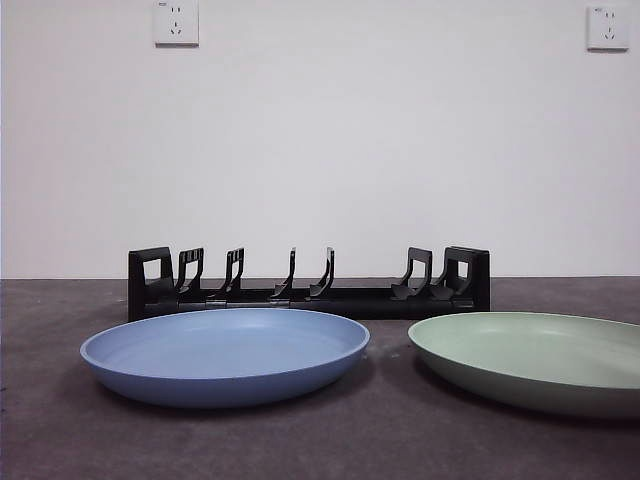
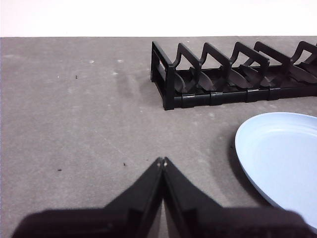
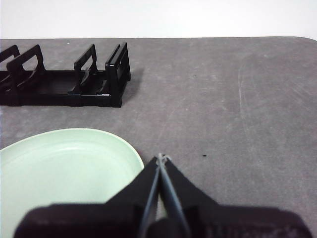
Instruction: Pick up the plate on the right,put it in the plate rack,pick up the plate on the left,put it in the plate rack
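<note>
Two white wall sockets (image 1: pixel 176 22) (high up) above a grey table (image 1: pixel 60 440).

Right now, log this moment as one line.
stage: start | green plate: on table | blue plate: on table | plate rack: empty | left gripper: shut | right gripper: shut

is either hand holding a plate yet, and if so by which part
Nothing is held. The left hand and the right hand are both shut on nothing, above the table; the blue plate and green plate lie flat, untouched.
</note>
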Tool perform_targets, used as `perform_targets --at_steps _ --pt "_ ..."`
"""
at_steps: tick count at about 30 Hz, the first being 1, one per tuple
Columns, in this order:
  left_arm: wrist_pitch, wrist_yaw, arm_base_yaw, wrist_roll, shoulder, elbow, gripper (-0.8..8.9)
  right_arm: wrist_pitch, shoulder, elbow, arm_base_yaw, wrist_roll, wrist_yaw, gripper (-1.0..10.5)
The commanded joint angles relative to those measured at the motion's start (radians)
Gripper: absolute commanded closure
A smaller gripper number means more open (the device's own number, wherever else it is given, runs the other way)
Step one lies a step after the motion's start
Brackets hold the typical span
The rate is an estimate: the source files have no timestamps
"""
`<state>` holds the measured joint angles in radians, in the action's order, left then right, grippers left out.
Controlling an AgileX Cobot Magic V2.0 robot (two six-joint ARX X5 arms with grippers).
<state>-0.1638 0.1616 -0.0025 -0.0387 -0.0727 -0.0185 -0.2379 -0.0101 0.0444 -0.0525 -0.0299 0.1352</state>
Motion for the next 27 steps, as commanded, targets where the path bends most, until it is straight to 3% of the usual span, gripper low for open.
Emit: perform_targets --at_steps 1,5,12,14,23,27 --pt "0.006 0.003 0.003 -0.011 0.000 0.010 8.17 0.008 0.001 -0.008 0.001 0.012 0.011 9.5" --pt "0.006 0.003 0.003 -0.018 0.000 0.010 8.17 0.011 0.001 -0.008 0.001 0.014 0.022 9.5" --pt "0.003 0.033 0.003 -0.098 0.000 -0.010 8.20 0.081 0.001 0.000 0.001 0.229 0.022 9.6" --pt "-0.005 0.058 0.003 -0.098 0.000 -0.030 8.20 0.082 0.000 0.022 0.001 0.257 0.022 9.6" --pt "-0.061 0.094 0.003 -0.150 -0.069 -0.190 8.20 0.066 -0.121 0.223 0.001 0.275 0.062 9.6" --pt "-0.106 0.173 0.003 -0.149 -0.145 -0.296 8.20 -0.027 -0.242 0.378 0.001 0.255 0.086 9.6"
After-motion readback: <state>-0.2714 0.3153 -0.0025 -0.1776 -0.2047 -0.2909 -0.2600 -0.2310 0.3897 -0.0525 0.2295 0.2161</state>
